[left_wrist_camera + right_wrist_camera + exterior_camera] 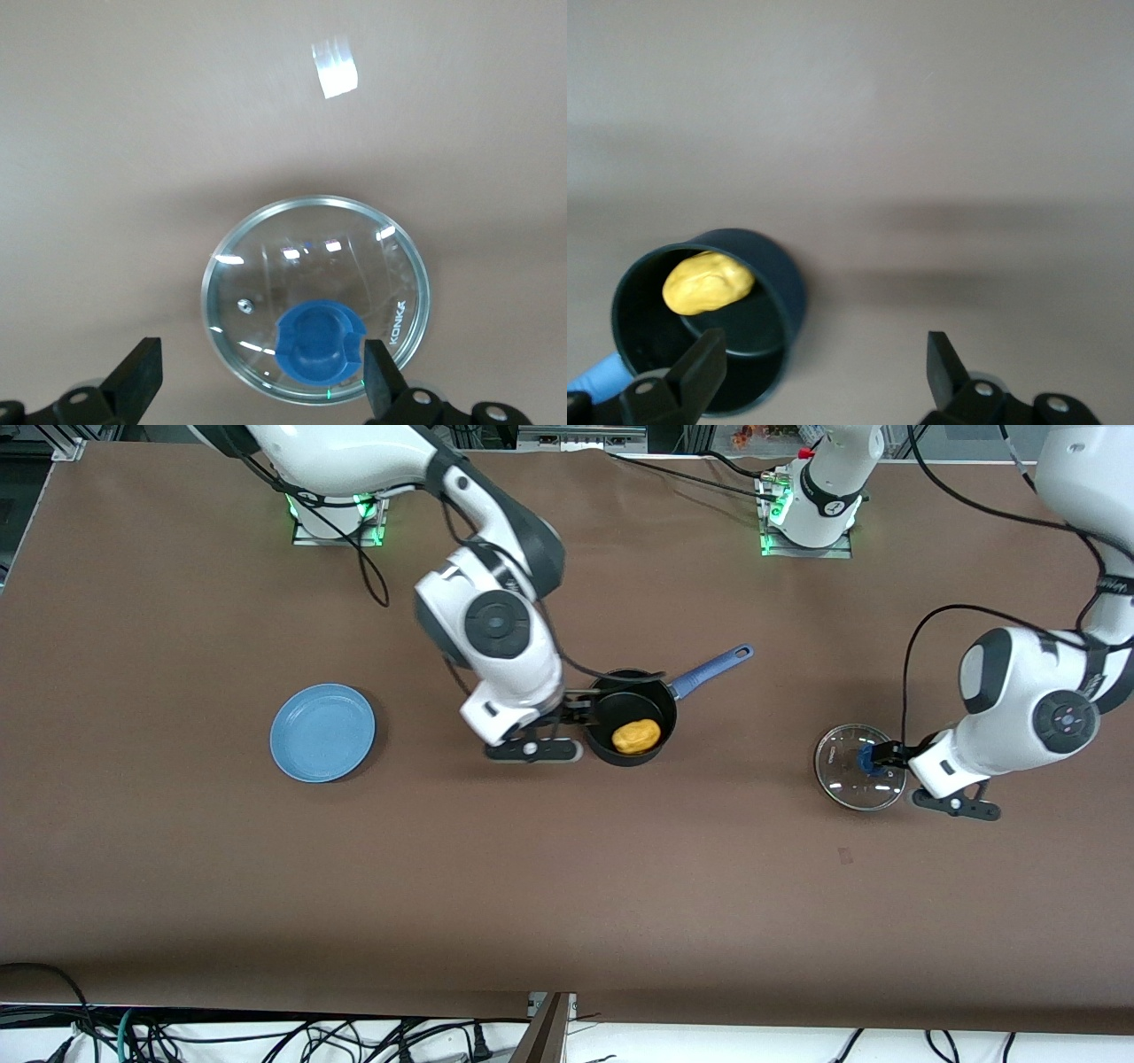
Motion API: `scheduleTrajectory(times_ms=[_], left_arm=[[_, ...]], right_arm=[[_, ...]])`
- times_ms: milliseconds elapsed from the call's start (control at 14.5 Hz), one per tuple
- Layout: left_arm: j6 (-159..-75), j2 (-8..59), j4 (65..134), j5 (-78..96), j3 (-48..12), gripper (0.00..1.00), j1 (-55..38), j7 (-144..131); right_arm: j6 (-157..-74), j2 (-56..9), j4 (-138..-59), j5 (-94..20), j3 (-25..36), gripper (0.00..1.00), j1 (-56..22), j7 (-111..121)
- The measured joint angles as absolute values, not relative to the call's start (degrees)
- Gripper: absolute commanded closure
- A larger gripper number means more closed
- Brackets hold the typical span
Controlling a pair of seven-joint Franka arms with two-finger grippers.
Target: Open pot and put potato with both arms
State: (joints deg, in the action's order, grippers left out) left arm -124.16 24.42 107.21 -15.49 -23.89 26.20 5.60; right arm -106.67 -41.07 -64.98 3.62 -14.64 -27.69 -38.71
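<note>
The black pot with a long blue handle stands open mid-table, and the yellow-orange potato lies inside it. My right gripper is open and empty, well above the pot's rim. The right wrist view shows the pot with the potato in it and my right gripper with one finger over the rim. The glass lid with its blue knob lies on the table toward the left arm's end. My left gripper is open well above the knob. In the left wrist view the lid and knob lie between the spread fingers of my left gripper.
A flat blue plate lies on the brown table toward the right arm's end. The arm bases stand along the table edge farthest from the front camera. Cables hang below the table edge nearest the front camera.
</note>
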Motion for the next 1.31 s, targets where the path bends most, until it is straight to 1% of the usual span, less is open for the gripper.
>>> scheduleTrajectory(times_ms=[206,275,344,412,550,619,756,894,1169,1306], left_arm=[[-123.5,17.9,105.7,-14.1,-24.5,0.0,26.2,5.6],[-121.7,15.8,104.6,-12.5,-24.6,0.0,26.3,5.8],[-118.0,14.0,102.9,-11.2,-24.7,0.0,26.3,5.9],[-112.5,12.5,100.2,-10.1,-25.1,0.0,26.3,6.0],[-103.1,10.9,93.9,-8.9,-27.0,0.0,26.3,6.0],[-100.3,10.6,91.4,-8.7,-28.1,0.0,26.2,5.9],[-96.4,10.4,87.8,-8.7,-29.7,0.0,26.2,5.9],[-94.2,10.3,85.5,-7.8,-30.1,0.0,26.2,5.9],[-92.3,9.0,85.4,-5.3,-30.4,0.0,24.0,3.8],[-91.0,7.6,86.4,-5.3,-27.9,0.0,19.8,0.7]], right_arm=[[-98.6,-36.5,-64.1,3.7,-14.3,0.0,-20.0,-27.7],[-95.4,-34.9,-64.1,3.8,-14.2,0.0,-16.7,-23.2],[-92.4,-33.3,-64.0,3.8,-14.2,0.0,-13.3,-18.4],[-89.7,-31.8,-64.0,3.8,-14.2,0.0,-10.1,-14.0],[-84.6,-29.1,-64.0,3.8,-14.2,0.0,-4.9,-9.2],[-82.1,-27.9,-64.0,3.8,-14.1,0.0,-3.1,-8.5],[-78.8,-25.4,-64.0,3.8,-12.7,0.0,-1.3,-8.3],[-77.5,-22.6,-64.3,3.9,-11.5,0.0,-1.0,-8.0],[-77.1,-13.9,-70.2,4.8,-10.9,0.0,-0.8,-7.7],[-77.1,-9.5,-73.1,4.8,-9.9,0.0,-0.6,-7.6]])
